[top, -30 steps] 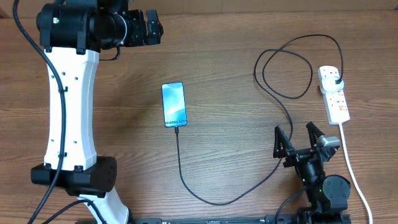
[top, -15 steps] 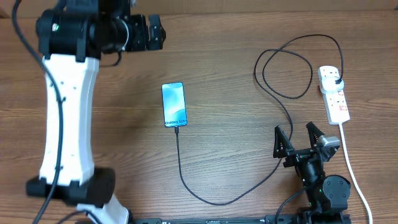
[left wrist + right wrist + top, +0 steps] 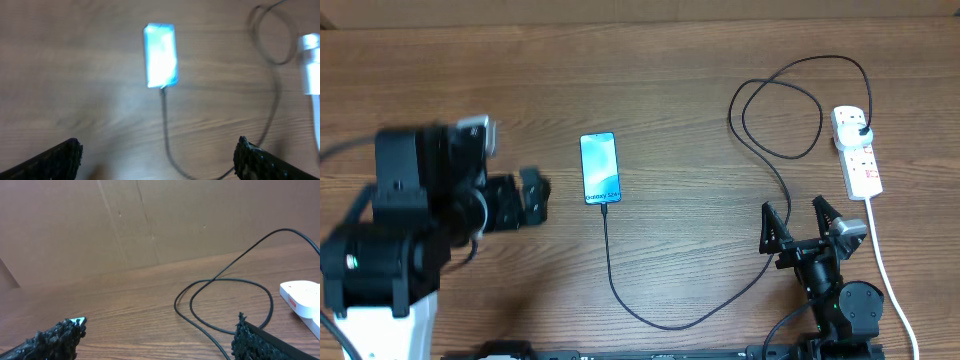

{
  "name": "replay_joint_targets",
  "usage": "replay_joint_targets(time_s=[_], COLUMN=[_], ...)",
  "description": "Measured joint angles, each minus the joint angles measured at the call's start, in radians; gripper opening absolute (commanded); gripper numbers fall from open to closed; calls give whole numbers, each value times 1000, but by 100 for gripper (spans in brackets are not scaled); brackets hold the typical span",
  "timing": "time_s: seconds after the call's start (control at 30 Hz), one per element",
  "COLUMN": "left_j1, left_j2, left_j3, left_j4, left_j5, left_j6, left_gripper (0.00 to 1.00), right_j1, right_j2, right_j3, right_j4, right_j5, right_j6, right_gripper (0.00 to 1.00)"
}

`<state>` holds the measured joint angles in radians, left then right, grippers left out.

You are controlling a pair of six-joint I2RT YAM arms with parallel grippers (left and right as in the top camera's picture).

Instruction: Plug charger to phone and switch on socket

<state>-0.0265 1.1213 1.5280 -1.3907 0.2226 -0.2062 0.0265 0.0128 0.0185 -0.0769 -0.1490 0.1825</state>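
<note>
Although the left gripper (image 3: 538,193) hangs spread and empty, the switching looks like work for the right gripper (image 3: 792,208), also spread. The socket (image 3: 865,170) lies ahead, to its right. The phone (image 3: 600,168) is far to its left, the charger (image 3: 608,250) seemingly joined already. Better to close the jaws, then press one tip on a red switch (image 3: 863,152).

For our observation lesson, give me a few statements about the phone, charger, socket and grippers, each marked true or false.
1. The tip of the charger meets the bottom edge of the phone. True.
2. The phone's screen is dark. False: it glows blue.
3. The right gripper holds the charger. False: it is open and empty.
4. The charger's plug sits in the socket. True.
</note>
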Motion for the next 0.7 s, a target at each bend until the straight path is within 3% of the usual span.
replay_joint_targets(time_s=[0.17, 0.3, 0.57, 0.7], left_j1=[68, 69, 69, 69], left_j2=[-176, -303, -484, -555], left_j3=[-278, -434, -688, -783], left_j4=[138, 160, 167, 273], left_j5=[-41, -48, -47, -48], left_j6=[0, 0, -62, -92], left_gripper=[100, 99, 100, 100], right_j1=[0, 0, 0, 0], right_j2=[-2, -2, -2, -2], right_j3=[0, 0, 0, 0], right_j4=[0, 2, 1, 1], right_j5=[0, 0, 0, 0], right_j6=[0, 0, 0, 0], right_gripper=[100, 100, 100, 100])
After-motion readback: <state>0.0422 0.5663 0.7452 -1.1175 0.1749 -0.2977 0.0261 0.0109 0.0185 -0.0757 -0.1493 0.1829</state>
